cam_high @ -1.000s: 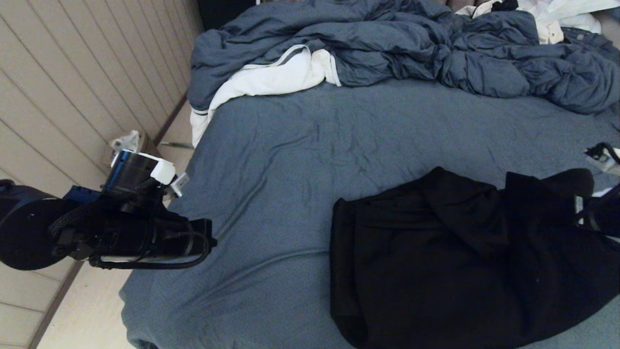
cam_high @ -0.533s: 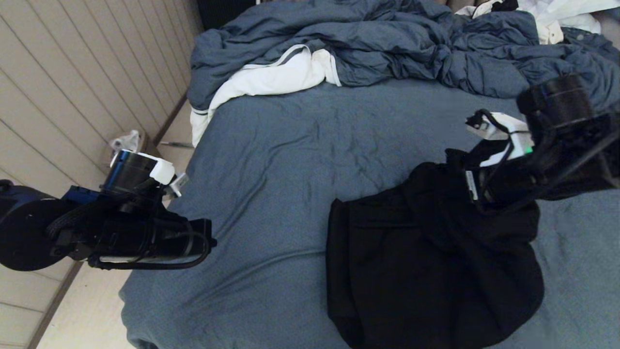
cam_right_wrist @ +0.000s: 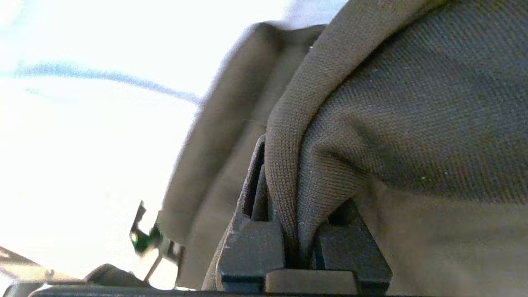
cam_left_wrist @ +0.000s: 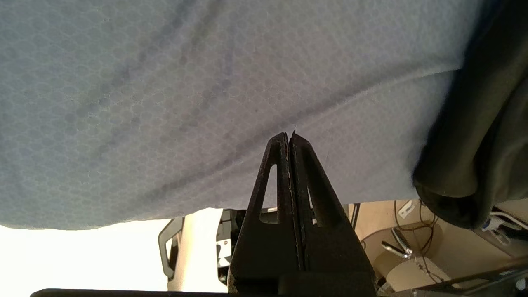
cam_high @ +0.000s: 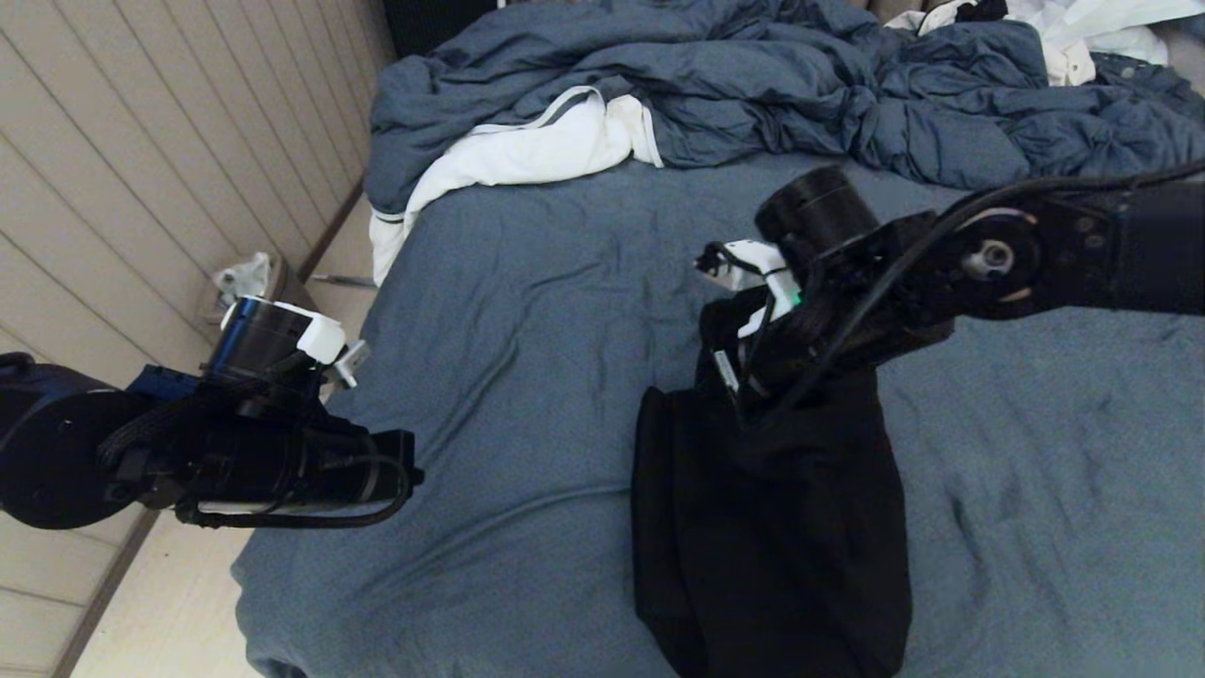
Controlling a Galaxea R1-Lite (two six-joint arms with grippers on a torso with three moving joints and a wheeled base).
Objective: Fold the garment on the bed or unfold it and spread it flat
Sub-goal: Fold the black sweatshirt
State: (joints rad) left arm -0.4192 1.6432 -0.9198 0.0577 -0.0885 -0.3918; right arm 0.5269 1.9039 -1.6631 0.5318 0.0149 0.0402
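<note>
1. Garment (cam_high: 772, 537): black hoodie, near edge of the bed (cam_high: 527, 311), on the blue-grey sheet and well short of the rumpled duvet (cam_high: 753, 85) at the far end.
2. Change: a second ago it sprawled wide toward my right side of the bed; now its right half is pulled over the left, so the bundle is narrow and tall.
3. Right tool (cam_high: 739, 381) made that sweep. It came in from the right edge and now hangs above the garment's far end, clamped on a fold of black knit. The right wrist view shows the fabric (cam_right_wrist: 371, 123) pinched between the jaws.
4. Left tool (cam_left_wrist: 291, 140) is closed on nothing and parked just inside the bed's left edge, well apart from the garment. I haven't moved it.
5. My read: this is a fold step, half laid over half. The release is not done yet, and the top layer is still lifted at the grip.
6. Look: matte black, soft and thick. Left edge is fairly straight; the far end bunches up to the tool. I can't pick out sleeves, hood or zip.
7. Sheet on the right side, where the garment lay, is bare with light wrinkles.
8. White cloth (cam_high: 527, 151) by the duvet is untouched and irrelevant.
</note>
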